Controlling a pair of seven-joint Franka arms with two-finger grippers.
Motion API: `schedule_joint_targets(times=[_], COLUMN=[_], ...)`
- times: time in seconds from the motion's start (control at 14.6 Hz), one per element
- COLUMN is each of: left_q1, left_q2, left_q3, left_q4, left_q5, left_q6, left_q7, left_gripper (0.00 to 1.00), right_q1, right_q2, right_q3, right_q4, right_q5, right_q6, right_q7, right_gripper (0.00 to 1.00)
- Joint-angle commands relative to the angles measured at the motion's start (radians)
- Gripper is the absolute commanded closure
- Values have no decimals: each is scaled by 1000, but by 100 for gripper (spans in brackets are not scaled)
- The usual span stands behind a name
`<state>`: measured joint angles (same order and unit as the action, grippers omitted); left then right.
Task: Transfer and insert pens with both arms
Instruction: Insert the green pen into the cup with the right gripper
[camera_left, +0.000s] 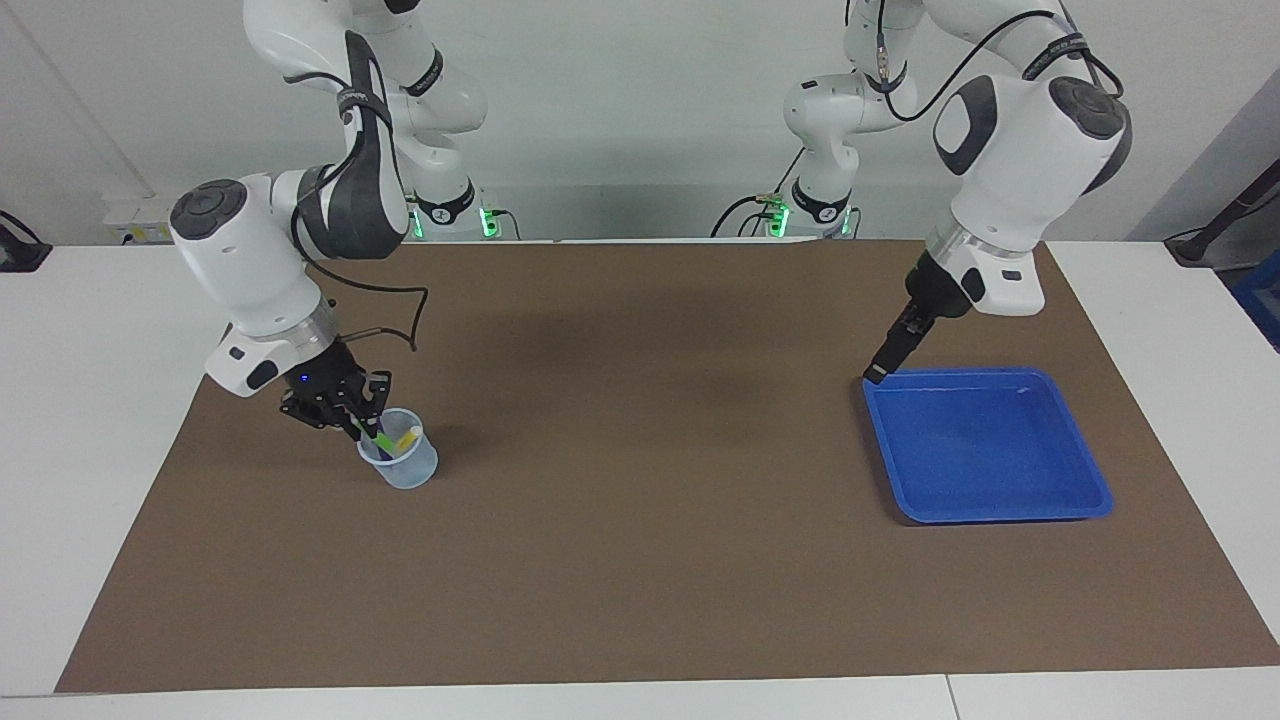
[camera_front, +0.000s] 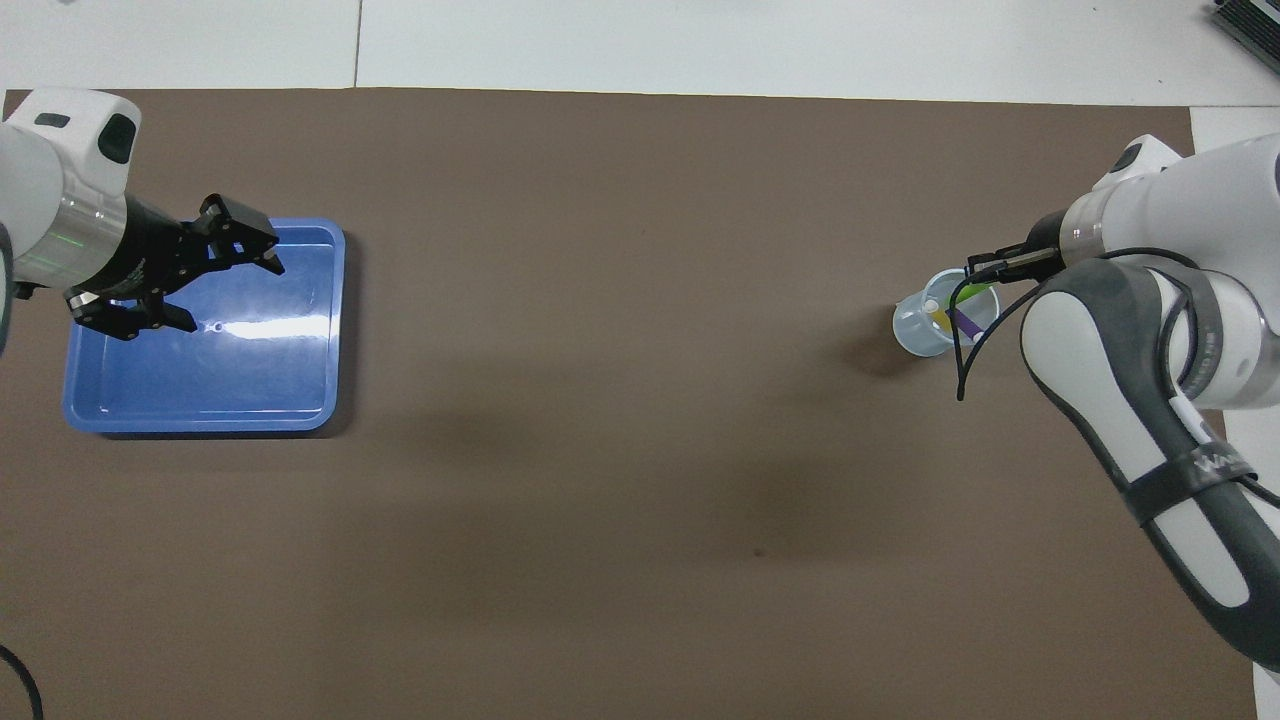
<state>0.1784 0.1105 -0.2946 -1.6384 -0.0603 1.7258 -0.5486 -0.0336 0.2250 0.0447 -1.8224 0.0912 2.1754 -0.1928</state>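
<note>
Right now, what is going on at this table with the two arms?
The right gripper is at the rim of the clear plastic cup, lowering the green pen into it; whether its fingers have let go cannot be told. The yellow pen and the purple pen already stand in the cup. The left gripper hangs open over the empty blue plastic tray at the left arm's end of the brown mat, holding nothing.

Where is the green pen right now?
The green pen stands in the clear cup with the other two pens, toward the right arm's end of the table, right under the right gripper.
</note>
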Motion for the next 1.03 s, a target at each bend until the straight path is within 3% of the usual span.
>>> schedule_joint_targets(times=[0.0,0.27,0.62,0.82,0.96], left_q1=[21,16,12,6,1], left_q2=[-54,-83,-94,-114,-141], left_q3=[-5,-6,-6,-8,-6], left_q4=[-17,-75,-66,-34,-44], left_q5=[36,36,34,37,36], left_q6=[-67,-61,-78,-147,-155], left_q7=[174,177,197,338,480], left_gripper=[0,0,0,0,0], right_q1=[-5,-11,-61,-92,-91], right_q2=[-12,-29,-130,-197,-228], right_q3=[4,0,-2,-2,-9], right_q4=[0,84,101,115,137], right_q5=[-18,-19,-18,-16,-19], right_q6=[-3,-130,-219,-302,-418], right_q7=[15,49,50,50,53], right_gripper=[0,0,0,0,0])
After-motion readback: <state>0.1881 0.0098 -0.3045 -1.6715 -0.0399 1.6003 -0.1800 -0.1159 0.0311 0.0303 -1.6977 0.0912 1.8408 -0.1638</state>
